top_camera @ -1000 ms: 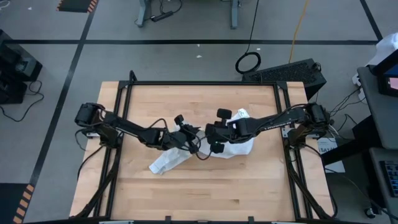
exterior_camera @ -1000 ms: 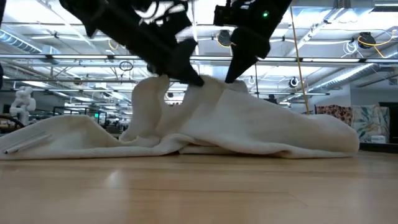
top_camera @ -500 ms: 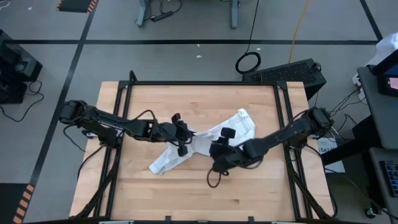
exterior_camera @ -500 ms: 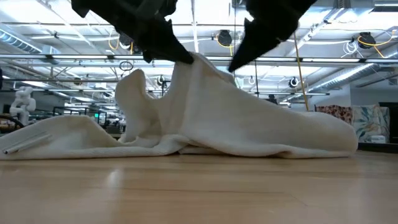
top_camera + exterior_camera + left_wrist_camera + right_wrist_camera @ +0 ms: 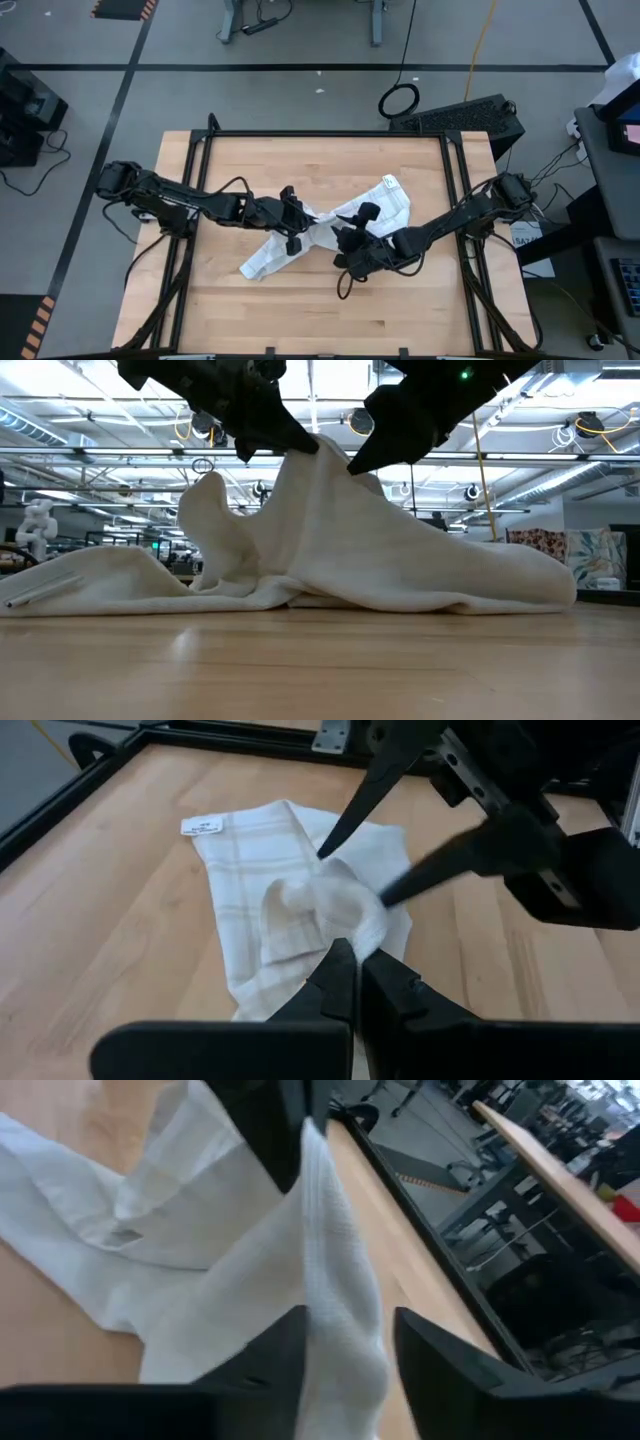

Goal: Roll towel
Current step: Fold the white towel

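Clearly mid-lift, not yet rolling. Towel lying crumpled across the middle of the wooden counter, one fold hauled up into a peak. Left gripper at that peak, jaws together and clamped on the raised cloth. Right gripper close beside it from the other side, jaws apart with the hanging ridge of towel between them; whether actually pinching, cannot tell. Labelled corner flat on the counter, well clear of both grippers. Judged as a regrasp or straightening step ahead of any roll. Next, probably: close the right jaws on the fold, spread the cloth flat, then find one edge to start rolling from. Risk of more bunching if pulled unevenly.
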Robot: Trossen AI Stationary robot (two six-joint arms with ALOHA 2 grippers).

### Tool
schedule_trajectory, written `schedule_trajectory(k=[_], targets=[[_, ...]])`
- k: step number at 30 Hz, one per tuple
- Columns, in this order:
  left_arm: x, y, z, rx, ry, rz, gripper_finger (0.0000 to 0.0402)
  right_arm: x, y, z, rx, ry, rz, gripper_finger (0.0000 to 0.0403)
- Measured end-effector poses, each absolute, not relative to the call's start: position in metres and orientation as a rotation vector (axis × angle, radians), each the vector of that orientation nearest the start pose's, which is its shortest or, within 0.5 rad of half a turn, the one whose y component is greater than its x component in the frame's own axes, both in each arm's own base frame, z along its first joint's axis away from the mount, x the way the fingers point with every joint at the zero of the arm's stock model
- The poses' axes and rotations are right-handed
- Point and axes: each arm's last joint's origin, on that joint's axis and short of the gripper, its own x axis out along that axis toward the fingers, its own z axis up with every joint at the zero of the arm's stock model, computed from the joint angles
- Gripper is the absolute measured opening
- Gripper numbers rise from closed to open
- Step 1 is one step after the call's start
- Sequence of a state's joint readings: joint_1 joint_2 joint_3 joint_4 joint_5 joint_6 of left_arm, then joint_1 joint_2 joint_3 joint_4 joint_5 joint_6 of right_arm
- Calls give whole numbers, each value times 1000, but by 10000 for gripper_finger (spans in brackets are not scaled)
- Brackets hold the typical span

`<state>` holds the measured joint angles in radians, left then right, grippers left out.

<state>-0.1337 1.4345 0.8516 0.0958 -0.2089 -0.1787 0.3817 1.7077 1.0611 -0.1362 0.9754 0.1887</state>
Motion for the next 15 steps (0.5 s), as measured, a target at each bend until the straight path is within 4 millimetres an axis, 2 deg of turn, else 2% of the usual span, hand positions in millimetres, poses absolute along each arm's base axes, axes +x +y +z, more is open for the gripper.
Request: schedule_trajectory(k=[6, 15], targets=[[304, -35, 234, -91, 481, 117, 5, 331, 107, 207, -395, 573, -615, 16], [304, -36, 231, -98, 505, 121, 5, 330, 107, 235, -435, 533, -623, 2]])
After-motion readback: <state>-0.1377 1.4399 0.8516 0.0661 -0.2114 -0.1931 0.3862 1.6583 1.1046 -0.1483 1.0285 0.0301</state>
